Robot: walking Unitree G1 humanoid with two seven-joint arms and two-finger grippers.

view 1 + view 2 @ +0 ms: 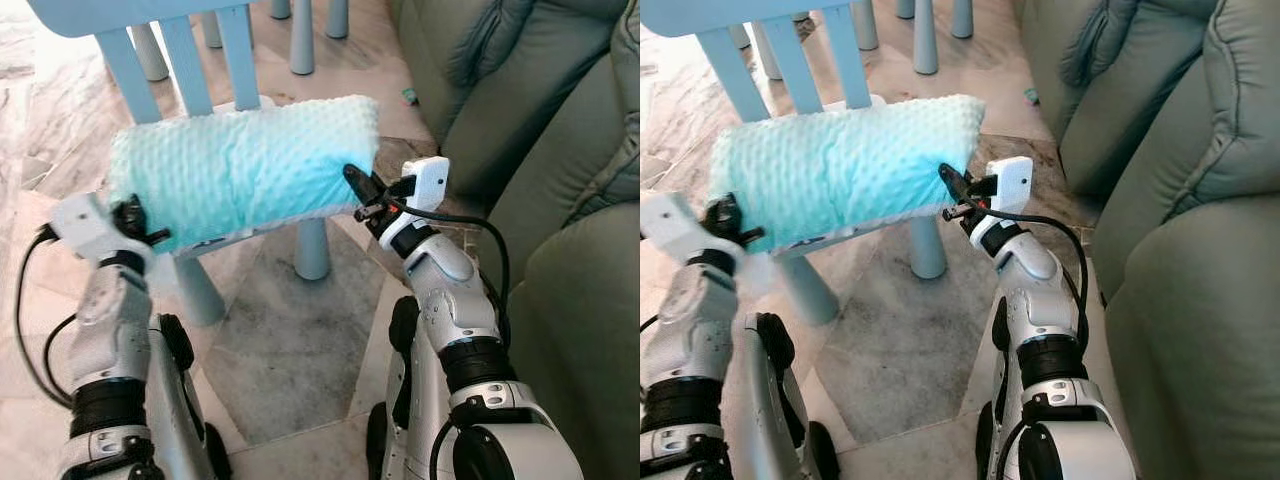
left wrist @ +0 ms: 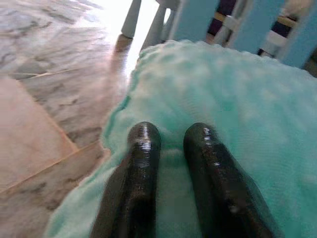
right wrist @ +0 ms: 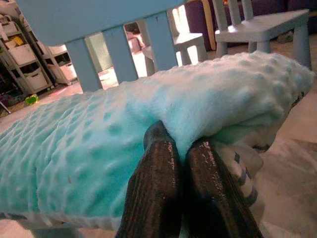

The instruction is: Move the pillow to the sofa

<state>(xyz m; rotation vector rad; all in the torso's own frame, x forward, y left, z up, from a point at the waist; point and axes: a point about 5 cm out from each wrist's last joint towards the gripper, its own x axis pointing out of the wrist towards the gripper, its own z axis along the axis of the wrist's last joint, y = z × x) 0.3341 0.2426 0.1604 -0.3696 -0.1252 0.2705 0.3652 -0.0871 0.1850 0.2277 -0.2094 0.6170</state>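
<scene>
The pillow [image 1: 240, 170] lay on the blue chair [image 1: 190, 60]. Right pincer [image 1: 362, 196], narrowed, pinched one end; left pincer pressed against the opposite end. Likely gripped but unlifted; carrying to the sofa [image 1: 560, 200] beside the chair remained.

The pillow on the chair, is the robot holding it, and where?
Yes. The right gripper pinches the turquoise pillow at its sofa-side end, and the left gripper presses against the opposite end; a closed grasp there cannot be told.

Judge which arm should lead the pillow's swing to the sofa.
Right, probably. The right gripper pinches the pillow end nearest the sofa; the left gripper presses the far end.
</scene>
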